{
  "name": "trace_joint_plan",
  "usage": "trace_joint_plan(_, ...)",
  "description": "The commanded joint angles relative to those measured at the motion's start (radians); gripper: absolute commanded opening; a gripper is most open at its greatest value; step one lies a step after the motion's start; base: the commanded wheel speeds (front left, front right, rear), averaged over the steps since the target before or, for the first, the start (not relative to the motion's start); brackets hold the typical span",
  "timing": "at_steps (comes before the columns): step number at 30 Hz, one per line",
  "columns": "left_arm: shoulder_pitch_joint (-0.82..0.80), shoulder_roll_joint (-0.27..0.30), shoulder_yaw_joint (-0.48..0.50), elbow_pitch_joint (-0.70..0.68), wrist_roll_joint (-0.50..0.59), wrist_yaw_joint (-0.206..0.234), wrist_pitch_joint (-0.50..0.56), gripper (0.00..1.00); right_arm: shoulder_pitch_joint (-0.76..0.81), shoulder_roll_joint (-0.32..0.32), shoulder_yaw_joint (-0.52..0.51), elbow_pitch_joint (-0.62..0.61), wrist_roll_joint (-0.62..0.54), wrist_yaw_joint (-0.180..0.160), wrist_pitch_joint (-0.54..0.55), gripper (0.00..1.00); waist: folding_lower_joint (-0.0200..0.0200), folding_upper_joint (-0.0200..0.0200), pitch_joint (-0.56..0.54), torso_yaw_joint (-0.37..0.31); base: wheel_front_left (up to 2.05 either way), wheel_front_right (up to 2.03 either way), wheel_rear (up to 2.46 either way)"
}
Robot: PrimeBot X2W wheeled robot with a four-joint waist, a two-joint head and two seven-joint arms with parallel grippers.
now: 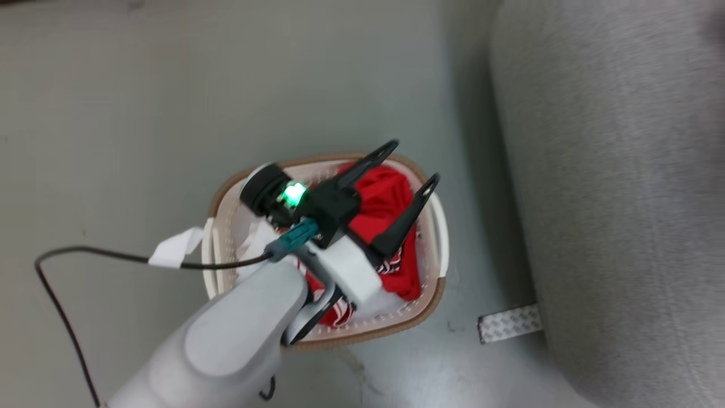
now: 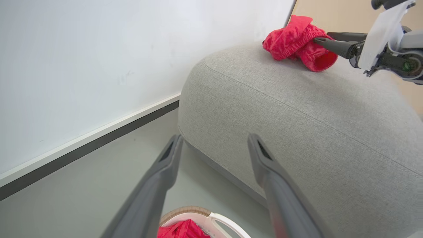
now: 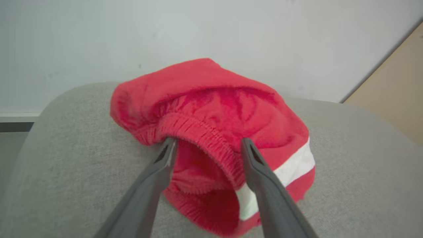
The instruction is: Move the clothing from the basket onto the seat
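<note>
A large grey woven-fabric sofa point(image 2: 297, 115) with rounded edges stood against a plain white wall point(image 2: 99, 59). On top of the sofa, near its wall end, lay one piece of the clothing, a crumpled bright red garment point(image 3: 214, 105) with a white stripe and a ribbed elastic edge. The right gripper point(image 3: 208, 143) was low over the sofa's top at this garment; its two long dark fingers stood wide apart, one on each side of the ribbed edge, tips at the fabric but not pinching it, so it had hold of nothing. On the pale grey floor point(image 1: 170, 85) just beside the sofa stood the small oval cream-white plastic basket point(image 1: 443, 238) with perforated walls and a brown rim, and more of the clothing, red fabric with red-and-white striped trim point(image 1: 388, 198), lay heaped inside it. The left gripper point(image 1: 412, 164) hung off the sofa, above that basket, its fingers spread wide, empty and pointing toward the sofa's side. A black cable point(image 1: 85, 252) with a white paper tag trailed from this arm on the side away from the sofa, a green light point(image 1: 293, 194) glowed at its wrist, and a short strip of silver patterned tape point(image 1: 510, 323) lay on the floor against the sofa's base
</note>
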Motion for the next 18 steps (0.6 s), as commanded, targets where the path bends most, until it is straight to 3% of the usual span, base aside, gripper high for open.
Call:
trace_joint_plan(1,0.037,0.02,0.005,0.009,-0.017,0.008,-0.014,1.0,0.069,0.026,0.009,-0.063,0.009,-0.002,-0.004,1.0,-0.0001,0.0,-0.067,-0.044,0.0,0.0,0.0)
trace_joint_plan(8,0.16,0.054,0.042,0.04,-0.058,0.043,-0.042,1.0,0.284,0.102,0.086,-0.268,0.046,-0.002,-0.004,1.0,-0.0001,0.0,-0.222,-0.078,0.0,0.0,0.0)
trace_joint_plan(18,0.37,0.055,0.188,0.028,-0.092,0.099,-0.056,1.0,0.531,0.161,0.199,-0.405,0.106,-0.002,-0.005,1.0,-0.0001,0.0,-0.441,-0.018,0.0,0.0,0.0)
